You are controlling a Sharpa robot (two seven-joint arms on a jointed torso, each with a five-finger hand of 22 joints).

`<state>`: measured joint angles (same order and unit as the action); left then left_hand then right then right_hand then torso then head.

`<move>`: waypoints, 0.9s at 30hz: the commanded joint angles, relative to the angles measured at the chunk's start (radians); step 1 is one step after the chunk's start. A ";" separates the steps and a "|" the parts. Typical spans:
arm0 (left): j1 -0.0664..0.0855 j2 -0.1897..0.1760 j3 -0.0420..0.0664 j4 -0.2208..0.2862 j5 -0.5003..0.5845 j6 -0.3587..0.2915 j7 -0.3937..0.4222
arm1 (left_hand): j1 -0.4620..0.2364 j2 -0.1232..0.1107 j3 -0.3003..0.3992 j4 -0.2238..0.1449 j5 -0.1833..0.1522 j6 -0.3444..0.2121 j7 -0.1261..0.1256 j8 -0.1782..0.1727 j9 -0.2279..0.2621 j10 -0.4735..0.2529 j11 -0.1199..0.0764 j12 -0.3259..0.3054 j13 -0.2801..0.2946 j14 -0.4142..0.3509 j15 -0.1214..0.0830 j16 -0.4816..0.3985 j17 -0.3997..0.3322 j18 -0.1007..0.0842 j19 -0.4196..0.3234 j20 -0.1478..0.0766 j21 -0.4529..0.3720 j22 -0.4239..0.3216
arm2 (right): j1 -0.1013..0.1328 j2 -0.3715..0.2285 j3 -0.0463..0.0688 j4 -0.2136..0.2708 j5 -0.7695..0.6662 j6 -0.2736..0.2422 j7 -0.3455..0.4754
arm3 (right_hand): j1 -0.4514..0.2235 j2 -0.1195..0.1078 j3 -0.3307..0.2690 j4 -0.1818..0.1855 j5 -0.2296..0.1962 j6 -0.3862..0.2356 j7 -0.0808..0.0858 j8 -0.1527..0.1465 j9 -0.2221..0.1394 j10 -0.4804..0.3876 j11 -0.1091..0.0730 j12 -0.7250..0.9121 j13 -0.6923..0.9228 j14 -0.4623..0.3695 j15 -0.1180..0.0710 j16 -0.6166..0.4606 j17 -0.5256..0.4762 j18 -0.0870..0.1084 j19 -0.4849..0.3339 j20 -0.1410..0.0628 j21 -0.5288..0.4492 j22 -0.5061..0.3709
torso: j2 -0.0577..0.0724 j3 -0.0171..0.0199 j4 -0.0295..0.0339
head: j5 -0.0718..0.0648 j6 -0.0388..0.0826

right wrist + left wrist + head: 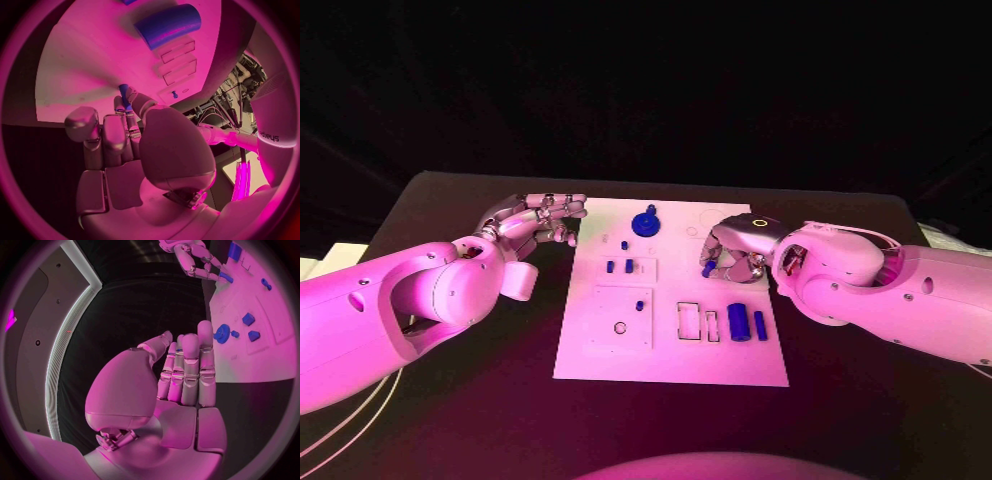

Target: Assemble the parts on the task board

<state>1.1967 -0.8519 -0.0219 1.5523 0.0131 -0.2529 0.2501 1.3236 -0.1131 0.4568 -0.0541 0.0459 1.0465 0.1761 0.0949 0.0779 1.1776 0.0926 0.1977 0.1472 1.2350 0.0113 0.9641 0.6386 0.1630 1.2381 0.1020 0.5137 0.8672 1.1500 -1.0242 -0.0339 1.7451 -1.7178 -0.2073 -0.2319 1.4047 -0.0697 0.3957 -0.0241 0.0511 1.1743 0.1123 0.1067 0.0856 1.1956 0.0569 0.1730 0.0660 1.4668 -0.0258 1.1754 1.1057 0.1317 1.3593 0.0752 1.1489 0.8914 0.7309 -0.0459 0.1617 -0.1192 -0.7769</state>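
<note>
The white task board [672, 345] lies in the middle of the black table. A round blue part [646, 222] stands near its far edge. Two small blue parts [619, 267] sit below it, and a third [640, 304] nearer me. A thick blue cylinder [738, 322] and a thin blue bar [760, 325] lie beside two empty rectangular slots [692, 320]. My right hand [740, 250] hovers over the board's right side and pinches a small blue peg [710, 268], which the right wrist view shows between thumb and fingertips [125, 95]. My left hand [538, 220] is at the board's far left corner, fingers straight and holding nothing [184, 365].
The board [87, 60] has the blue cylinder [169, 25] nearer me than my right hand. In the left wrist view the round part [222, 333] and small parts [249, 318] lie just beyond my fingers. White cables [343, 420] hang by the table's left edge.
</note>
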 commanded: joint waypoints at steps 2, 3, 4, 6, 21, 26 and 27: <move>0.000 0.001 0.001 0.001 -0.004 0.020 0.003 | 0.001 0.010 -0.003 -0.002 0.004 -0.007 -0.002 0.000 -0.001 -0.010 0.001 0.005 0.001 -0.008 -0.002 -0.004 -0.001 0.018 0.001 0.004 -0.006 -0.001 | -0.001 -0.005 0.000 0.009 0.015 -0.116 0.041 | 0.011 0.023 0.008 0.000 -0.002 0.017 -0.003 0.010 0.011 0.027 -0.011 0.006 0.007 0.036 -0.009 0.011 0.011 -0.011 0.011 -0.004 0.012 0.017 | 0.000 0.0001 0.0006 | 0.000 -0.002; 0.000 0.001 0.001 0.001 -0.004 0.020 0.003 | 0.001 0.010 -0.003 -0.002 0.004 -0.007 -0.002 0.000 -0.001 -0.010 0.001 0.005 0.001 -0.008 -0.002 -0.004 -0.001 0.018 0.001 0.004 -0.006 -0.001 | 0.000 -0.008 0.000 0.011 0.022 -0.123 0.041 | 0.009 0.023 0.007 0.001 -0.002 0.019 -0.003 0.011 0.011 0.030 -0.012 0.006 0.007 0.036 -0.009 0.012 0.011 -0.011 0.012 -0.004 0.014 0.019 | 0.000 -0.0002 0.0010 | -0.001 -0.002; 0.000 0.001 0.001 0.001 -0.004 0.020 0.003 | 0.001 0.010 -0.003 -0.002 0.004 -0.007 -0.002 0.000 -0.001 -0.010 0.001 0.005 0.001 -0.008 -0.002 -0.004 -0.001 0.018 0.001 0.004 -0.006 -0.001 | 0.000 -0.010 0.001 0.013 0.028 -0.128 0.040 | 0.007 0.024 0.007 0.002 -0.002 0.020 -0.004 0.011 0.012 0.032 -0.012 0.005 0.007 0.036 -0.010 0.012 0.012 -0.011 0.012 -0.005 0.014 0.020 | 0.000 -0.0003 0.0011 | -0.001 -0.002; 0.000 0.001 0.001 0.000 -0.004 0.021 0.002 | 0.001 0.010 -0.003 -0.002 0.004 -0.007 -0.002 0.000 -0.001 -0.010 0.001 0.005 0.001 -0.008 -0.002 -0.004 -0.001 0.018 0.001 0.004 -0.006 -0.001 | 0.002 -0.016 0.001 0.019 0.037 -0.131 0.036 | 0.006 0.023 0.007 0.002 -0.002 0.020 -0.004 0.012 0.012 0.033 -0.012 0.005 0.007 0.036 -0.011 0.012 0.012 -0.011 0.012 -0.006 0.014 0.020 | -0.001 -0.0009 0.0010 | -0.001 -0.003; -0.002 0.007 0.000 -0.002 -0.004 0.022 0.001 | 0.001 0.010 -0.003 -0.002 0.004 -0.007 -0.002 0.000 -0.001 -0.010 0.001 0.005 0.001 -0.008 -0.002 -0.004 -0.001 0.018 0.001 0.004 -0.006 -0.001 | 0.027 -0.025 0.003 0.136 0.104 -0.102 0.047 | 0.001 0.018 0.004 0.003 -0.002 0.021 -0.006 0.012 0.013 0.034 -0.013 0.001 0.006 0.036 -0.012 0.014 0.013 -0.011 0.012 -0.007 0.015 0.020 | 0.000 -0.0021 0.0004 | 0.009 0.005; -0.002 0.009 0.000 -0.001 -0.004 0.024 0.001 | 0.001 0.010 -0.003 -0.002 0.004 -0.007 -0.002 0.000 -0.001 -0.010 0.001 0.005 0.001 -0.008 -0.002 -0.004 -0.001 0.018 0.001 0.004 -0.006 -0.001 | 0.017 0.029 0.002 0.159 0.107 -0.094 0.052 | 0.002 0.018 0.005 0.001 -0.001 0.020 -0.006 0.011 0.013 0.033 -0.014 -0.001 0.006 0.036 -0.012 0.015 0.014 -0.012 0.012 -0.008 0.016 0.022 | -0.001 -0.0034 0.0009 | 0.016 0.002; -0.002 0.010 0.000 -0.001 -0.004 0.024 0.001 | 0.001 0.010 -0.003 -0.002 0.004 -0.007 -0.002 0.000 -0.001 -0.010 0.001 0.005 0.001 -0.008 -0.002 -0.004 -0.001 0.018 0.001 0.004 -0.006 -0.001 | 0.015 0.039 0.002 0.160 0.104 -0.091 0.052 | 0.003 0.018 0.005 0.001 -0.001 0.020 -0.006 0.011 0.013 0.033 -0.014 -0.001 0.006 0.036 -0.012 0.015 0.014 -0.012 0.012 -0.008 0.016 0.021 | -0.001 -0.0035 0.0020 | 0.017 0.001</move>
<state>1.1950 -0.8449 -0.0223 1.5491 0.0127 -0.2495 0.2474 1.3236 -0.1131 0.4568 -0.0541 0.0459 1.0465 0.1761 0.0949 0.0781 1.1754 0.0948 0.1977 0.1470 1.2350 0.0113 0.9641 0.6388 0.1630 1.2381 0.1020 0.5138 0.8674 1.1678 -0.9924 -0.0315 1.9015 -1.6213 -0.3085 -0.1946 1.4008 -0.0629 0.3987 -0.0249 0.0465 1.1865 0.1057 0.1133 0.0907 1.2199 0.0495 0.1765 0.0703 1.4666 -0.0326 1.1840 1.1190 0.1317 1.3664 0.0680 1.1593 0.9124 0.7295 -0.0487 0.1622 -0.1046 -0.7738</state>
